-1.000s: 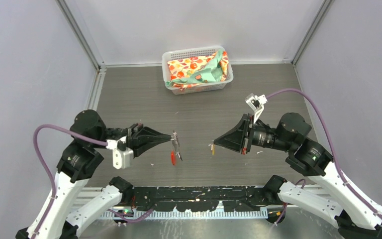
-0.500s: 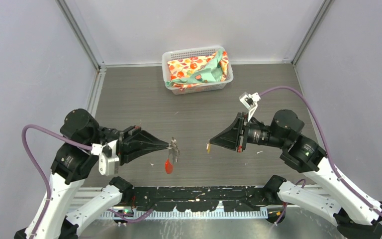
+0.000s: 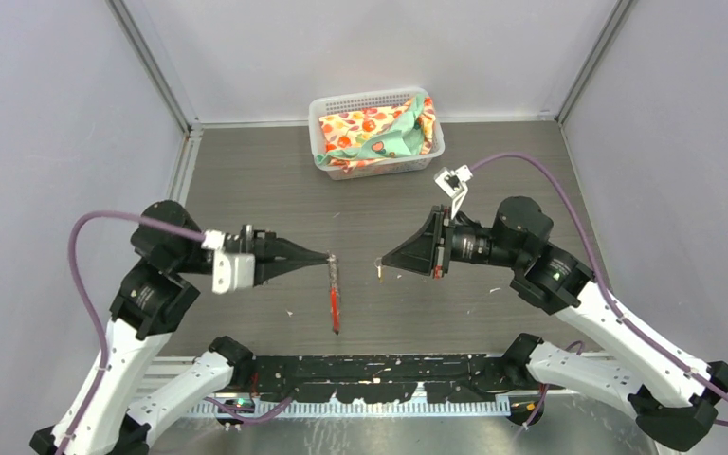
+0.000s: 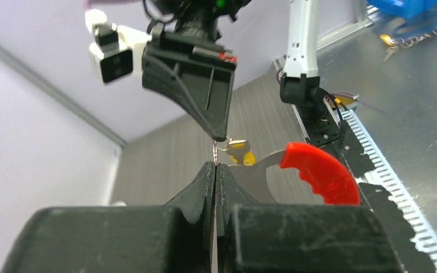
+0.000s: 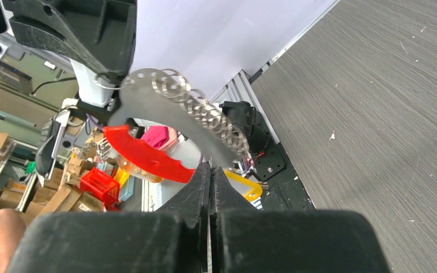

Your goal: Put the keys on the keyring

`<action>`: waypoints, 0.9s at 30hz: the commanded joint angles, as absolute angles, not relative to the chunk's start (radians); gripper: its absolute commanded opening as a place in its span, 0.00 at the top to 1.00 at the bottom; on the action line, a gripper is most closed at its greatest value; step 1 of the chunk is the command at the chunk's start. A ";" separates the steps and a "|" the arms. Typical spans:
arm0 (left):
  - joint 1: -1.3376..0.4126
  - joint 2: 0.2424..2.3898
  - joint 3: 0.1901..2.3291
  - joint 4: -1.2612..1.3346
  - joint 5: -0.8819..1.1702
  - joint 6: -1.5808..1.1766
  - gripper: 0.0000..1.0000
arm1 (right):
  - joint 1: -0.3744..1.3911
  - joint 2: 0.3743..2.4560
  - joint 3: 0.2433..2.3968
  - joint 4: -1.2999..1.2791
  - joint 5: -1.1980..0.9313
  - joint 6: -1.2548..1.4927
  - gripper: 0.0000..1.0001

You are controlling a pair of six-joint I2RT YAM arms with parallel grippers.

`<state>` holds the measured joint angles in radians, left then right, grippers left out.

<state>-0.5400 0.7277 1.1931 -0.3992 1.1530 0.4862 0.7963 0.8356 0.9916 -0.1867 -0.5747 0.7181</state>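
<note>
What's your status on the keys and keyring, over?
Left jaws shut on keyring, red tag hanging. Right jaws shut on brass key, facing it across a gap. Nothing between them; basket far back.

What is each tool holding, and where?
Left tool: curved silver metal keyring with red tag, by its silver end. Right tool: small brass-yellow key, near its head.

Grey wood-grain table (image 3: 246,190); white basket (image 3: 384,163) at far edge.
</note>
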 commanded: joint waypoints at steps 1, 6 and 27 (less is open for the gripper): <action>-0.536 0.770 1.162 -0.356 0.948 0.272 1.00 | 0.795 0.880 1.079 -0.162 -0.555 0.723 0.99; -0.537 0.740 1.075 -0.303 0.860 0.175 1.00 | 0.794 0.942 1.174 -0.257 -0.536 0.710 0.99; -0.536 0.727 0.900 -0.094 0.682 -0.051 1.00 | 0.837 1.098 1.209 -0.193 -0.533 0.847 0.99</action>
<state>-0.5400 0.7425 0.9024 -0.2180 0.6632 -0.0204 0.8253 1.1015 1.2270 -0.2657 -0.5335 0.8238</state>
